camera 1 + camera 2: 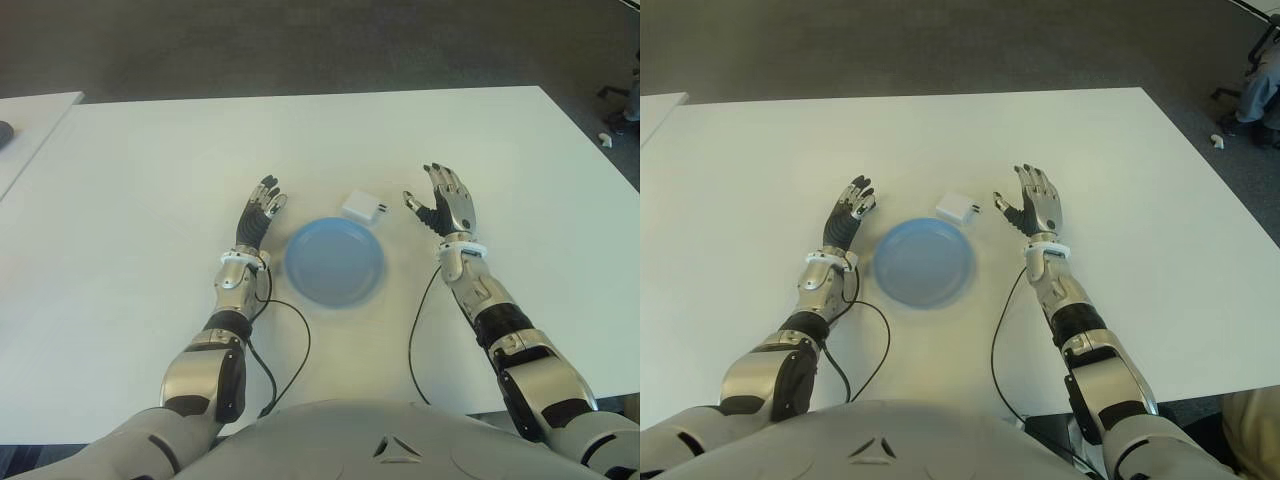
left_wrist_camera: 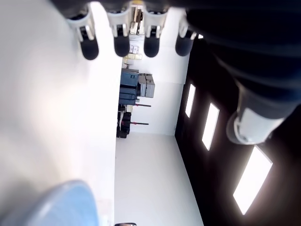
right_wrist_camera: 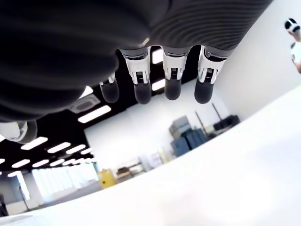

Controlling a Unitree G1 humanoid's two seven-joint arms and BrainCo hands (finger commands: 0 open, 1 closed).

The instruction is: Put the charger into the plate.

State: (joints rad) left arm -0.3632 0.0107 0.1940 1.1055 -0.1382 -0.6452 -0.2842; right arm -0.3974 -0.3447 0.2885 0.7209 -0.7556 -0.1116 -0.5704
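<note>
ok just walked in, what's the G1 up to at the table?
Nothing is being held yet. The white charger lies on the white table, just beyond the far right edge of the empty blue plate; I can't tell whether the two touch. The right hand is open beside the charger, on its right, and looks best placed to grab it. The left hand is open too, showing left of the plate.

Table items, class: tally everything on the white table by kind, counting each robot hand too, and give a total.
Plate, blue: 1
Charger, white, beside the plate: 1
Robot hand, left and right, both open: 2
Total: 4
</note>
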